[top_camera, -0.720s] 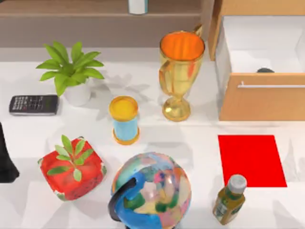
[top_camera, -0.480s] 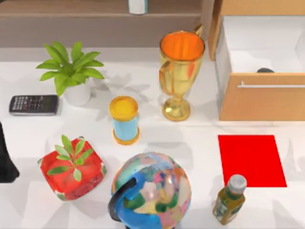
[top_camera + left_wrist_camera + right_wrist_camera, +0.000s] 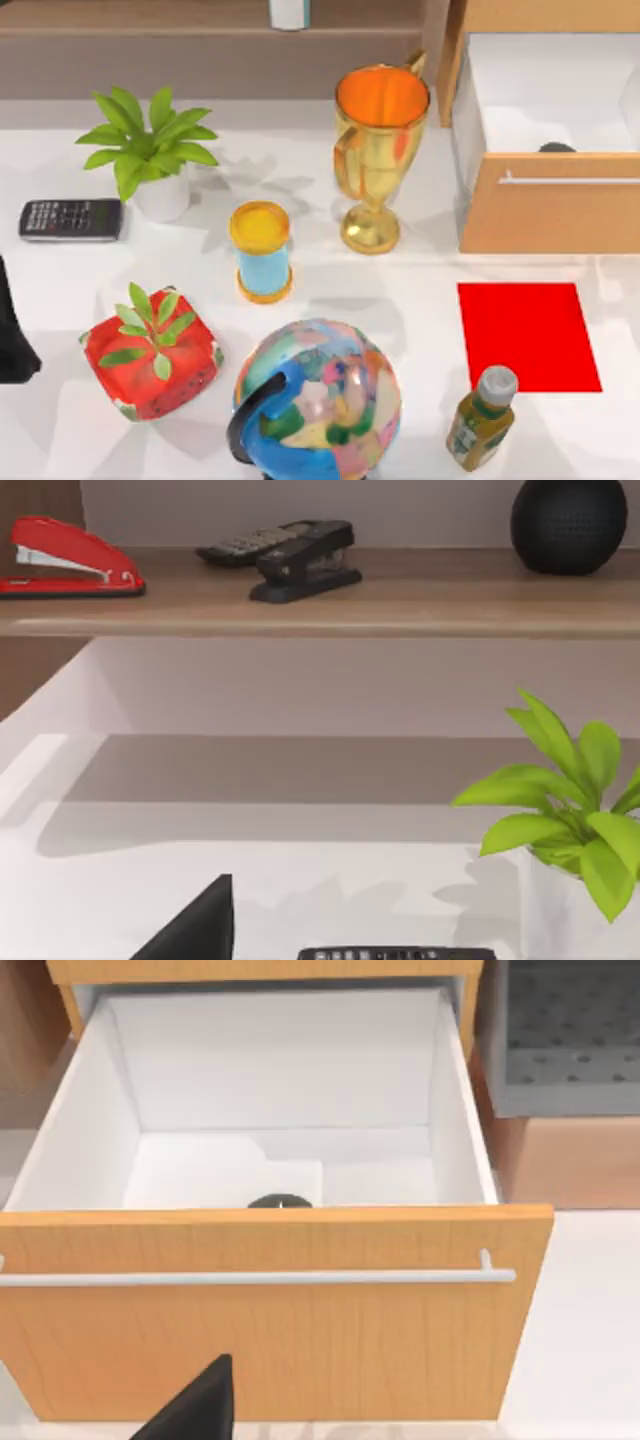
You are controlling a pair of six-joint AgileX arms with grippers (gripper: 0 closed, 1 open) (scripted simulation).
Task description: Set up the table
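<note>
Bright, even light — soft, perhaps multiple shadows on table [image 3: 420, 290].

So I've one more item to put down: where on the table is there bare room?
Bare table lies between the calculator and red planter, and between the trophy and red mat. It is crowded around the globe, sand timer and bottle.
</note>
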